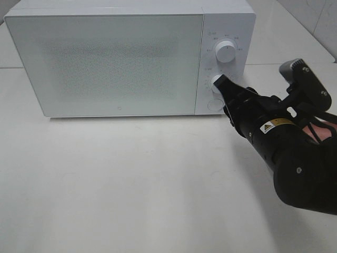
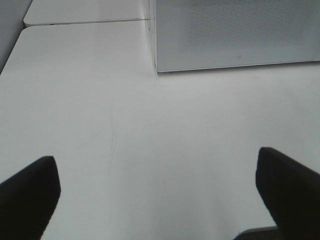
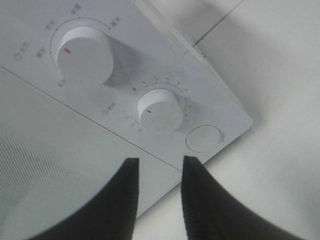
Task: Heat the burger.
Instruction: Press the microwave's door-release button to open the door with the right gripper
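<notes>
Bare table [image 1: 131,190] ahead; shut microwave door [image 1: 110,58] behind

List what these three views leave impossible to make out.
Burger: in no view; the frosted microwave door hides the inside in exterior high.
Dial labels: too small in exterior high, blurred in right wrist.
Lower knob: the right gripper overlaps it in exterior high, so contact is unclear.
Left gripper: outside exterior high; left wrist shows only its fingers, cut by the frame edge.
</notes>
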